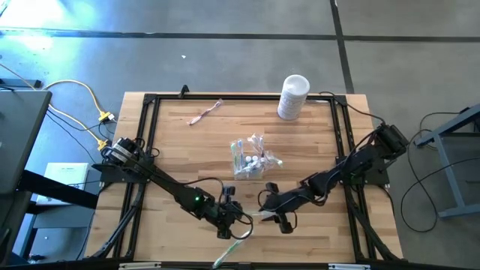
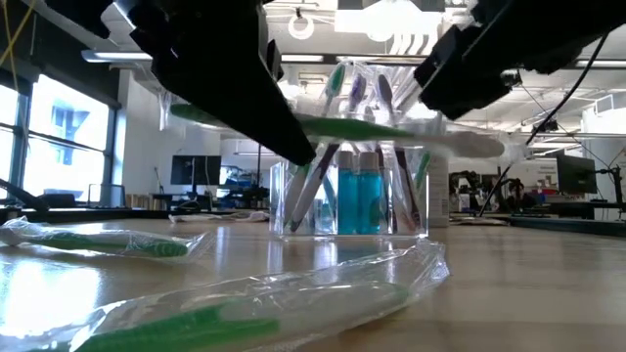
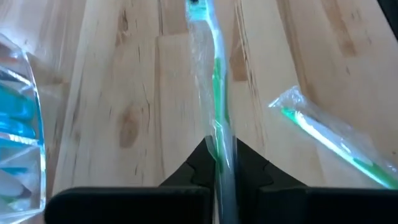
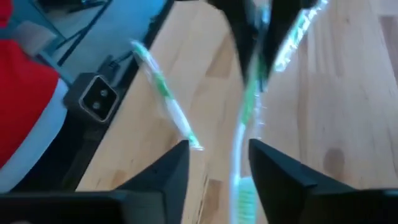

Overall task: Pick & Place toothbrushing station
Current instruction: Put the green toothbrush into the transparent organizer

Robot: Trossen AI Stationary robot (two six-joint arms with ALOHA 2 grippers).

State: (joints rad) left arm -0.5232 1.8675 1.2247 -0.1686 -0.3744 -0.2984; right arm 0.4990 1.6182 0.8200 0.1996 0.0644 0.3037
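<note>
Spanning both grippers, the wrapped pale-green toothbrush (image 1: 255, 217) lies crosswise before the clear plastic cup (image 1: 250, 160): left gripper (image 1: 234, 217) clamped on it, right gripper (image 1: 279, 217) fingers apart around its other end.

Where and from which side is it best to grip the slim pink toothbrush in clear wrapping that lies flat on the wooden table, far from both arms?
Probably at the middle of the slim pink toothbrush, coming straight down from above with the claw fingers set across its long axis. It lies flat and slantwise on the wooden table with nothing touching it, so no side looks blocked.
</note>
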